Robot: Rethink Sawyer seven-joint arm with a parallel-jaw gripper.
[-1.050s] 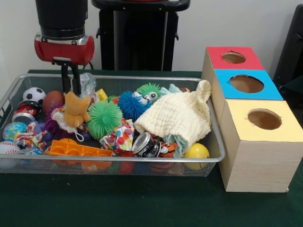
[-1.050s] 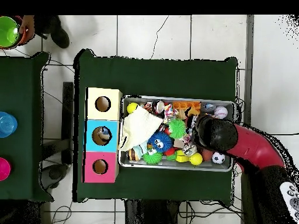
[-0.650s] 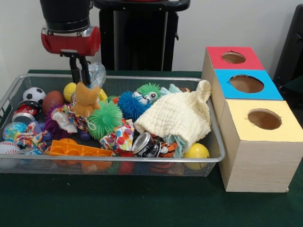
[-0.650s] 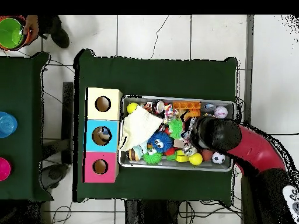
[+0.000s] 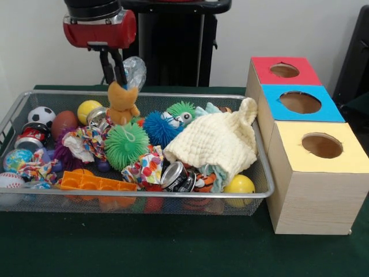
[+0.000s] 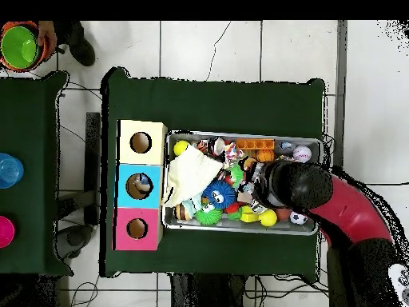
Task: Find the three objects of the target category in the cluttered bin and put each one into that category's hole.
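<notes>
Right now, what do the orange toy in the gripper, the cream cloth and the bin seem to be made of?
The orange toy looks like soft plush, with a fuzzy, matte surface. The cream cloth seems a textured woven or knitted fabric: it drapes in folds. The bin appears to be fine metal wire mesh, silvery, with the toys showing through its wall.

Bin point(image 5: 262, 173) packed w/ clutter, cream cloth point(image 5: 216, 141) heaped nearest boxes; box holes point(image 5: 300, 102) open on top.
</notes>
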